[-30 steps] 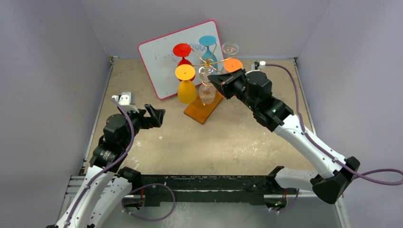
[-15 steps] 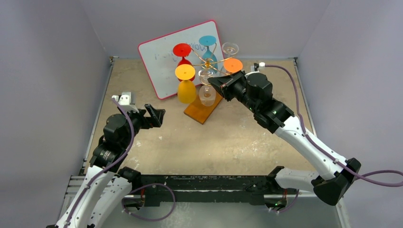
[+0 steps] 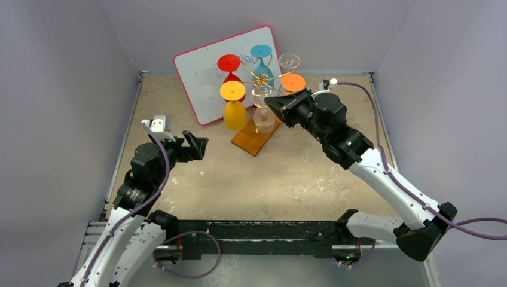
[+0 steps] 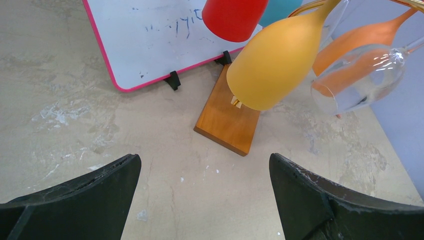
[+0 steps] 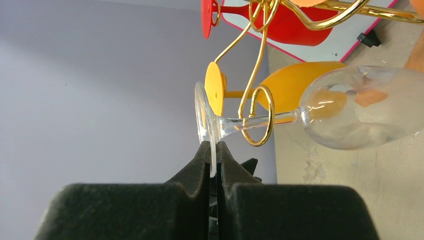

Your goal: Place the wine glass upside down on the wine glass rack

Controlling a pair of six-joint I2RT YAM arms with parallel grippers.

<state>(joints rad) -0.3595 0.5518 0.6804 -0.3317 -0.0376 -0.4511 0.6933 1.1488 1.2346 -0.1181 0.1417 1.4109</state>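
The gold wire rack [image 3: 263, 76] stands on its orange-brown wooden base [image 3: 254, 139] at the back middle. My right gripper [image 5: 213, 152] is shut on the foot of a clear wine glass [image 5: 360, 107]. The glass hangs bowl down, and its stem passes through a gold scroll loop [image 5: 260, 115]. In the top view this glass [image 3: 263, 119] hangs just left of the right gripper [image 3: 276, 104]. My left gripper [image 3: 196, 145] is open and empty, high over the table, left of the base [image 4: 227, 117].
Red [image 3: 229, 63], yellow [image 3: 234, 113], teal [image 3: 261, 52], orange [image 3: 293, 82] and another clear [image 3: 289, 61] glass hang on the rack. A pink-framed whiteboard [image 3: 203, 78] leans behind it. Grey walls close in the table on three sides.
The right gripper has shifted slightly right and back with the clear glass, whose stem now sits in the scroll loop. The left arm has not moved.
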